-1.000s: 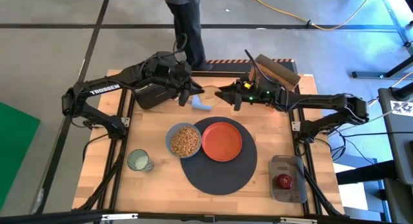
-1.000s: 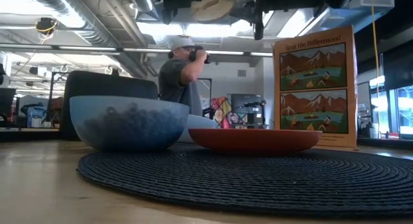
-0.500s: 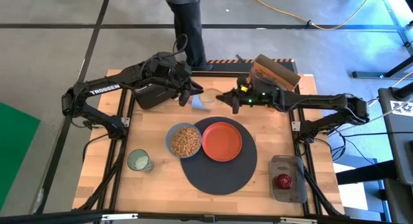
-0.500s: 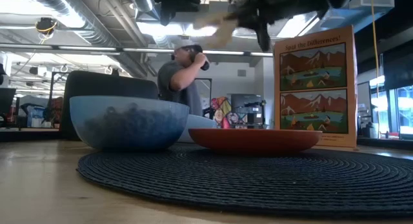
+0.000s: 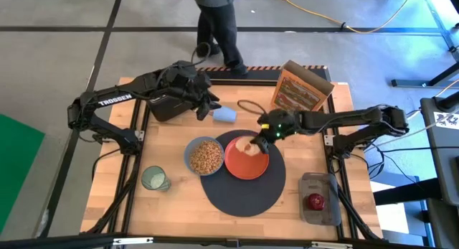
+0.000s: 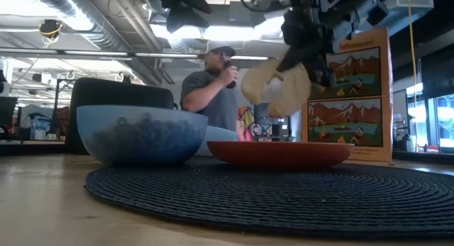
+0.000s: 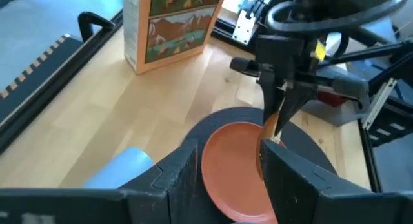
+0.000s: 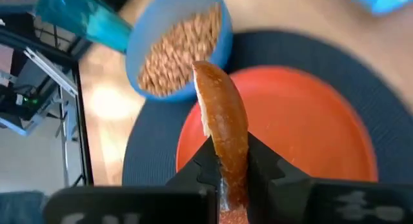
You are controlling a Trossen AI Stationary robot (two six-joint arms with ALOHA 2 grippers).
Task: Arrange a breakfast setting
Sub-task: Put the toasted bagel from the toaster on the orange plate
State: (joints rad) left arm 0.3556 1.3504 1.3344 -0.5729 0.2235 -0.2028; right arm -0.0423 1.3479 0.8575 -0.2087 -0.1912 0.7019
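On the wooden table (image 5: 172, 206), large round dark-grey woven mat (image 5: 244, 195) carries flat orange plate (image 5: 251, 163). Right tool (image 5: 252, 146) hangs directly above it, clamping pale bagel half (image 6: 275, 86) on edge, long axis near vertical. Left tool (image 5: 208, 105) well apart, width unclear.

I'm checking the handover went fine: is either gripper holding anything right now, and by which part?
The right gripper pinches the browned bagel half by its rim, above the round orange plate. The left gripper holds nothing.

Two dark jointed arms (white "TROSSEN" lettering on the left), black cables.
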